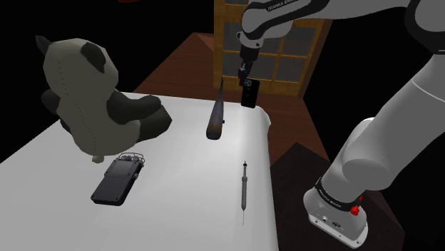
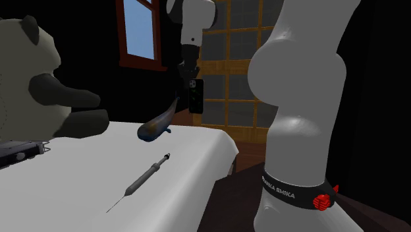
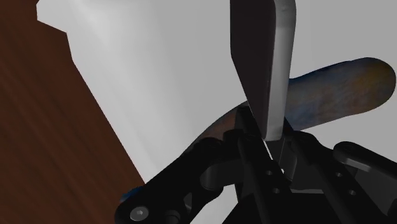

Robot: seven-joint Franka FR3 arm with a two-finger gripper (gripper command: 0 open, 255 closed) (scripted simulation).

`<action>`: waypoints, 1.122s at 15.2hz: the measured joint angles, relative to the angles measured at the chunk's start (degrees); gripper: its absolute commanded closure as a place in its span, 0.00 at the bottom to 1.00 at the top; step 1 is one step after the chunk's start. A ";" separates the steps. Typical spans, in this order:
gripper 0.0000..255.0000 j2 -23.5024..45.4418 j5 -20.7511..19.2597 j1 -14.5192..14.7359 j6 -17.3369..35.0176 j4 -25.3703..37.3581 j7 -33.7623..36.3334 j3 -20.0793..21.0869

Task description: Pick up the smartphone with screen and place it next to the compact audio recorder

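Observation:
A dark, slim smartphone (image 1: 248, 93) hangs upright in the air over the far edge of the white table (image 1: 185, 207), clasped at its top end by my black gripper (image 1: 244, 77), which is shut on it. From the side, the phone (image 2: 195, 95) hangs below the gripper (image 2: 187, 76). Along the hand, the phone (image 3: 261, 57) stands edge-on between the fingers (image 3: 249, 130). The compact audio recorder (image 1: 118, 180), a dark flat box with a wire guard at one end, lies near the table's front on the shoulder view's left, well away from the phone.
A blue-and-orange whale-shaped toy (image 1: 216, 118) lies just below and beside the phone. A big panda plush (image 1: 93, 100) sits behind the recorder. A thin needle-tipped tool (image 1: 244, 189) lies toward the stand. Brown floor (image 3: 44, 127) lies beyond the table edge.

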 measured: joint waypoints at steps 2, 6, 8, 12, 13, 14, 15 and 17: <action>1.00 -0.17 -0.08 -0.02 -1.45 1.28 0.08 0.00; 1.00 -0.91 -0.34 0.00 -4.47 3.60 0.49 0.12; 1.00 -1.24 -0.45 0.06 -5.94 4.76 0.77 0.24; 1.00 -1.51 -0.57 0.03 -8.92 7.48 0.88 0.23; 1.00 -1.72 -0.63 0.06 -9.47 7.84 1.03 0.30; 1.00 -1.69 -0.62 0.05 -10.35 8.75 1.05 0.29; 1.00 -1.76 -0.65 0.05 -11.25 9.58 1.09 0.30; 1.00 -1.79 -0.67 0.08 -12.85 11.16 1.24 0.34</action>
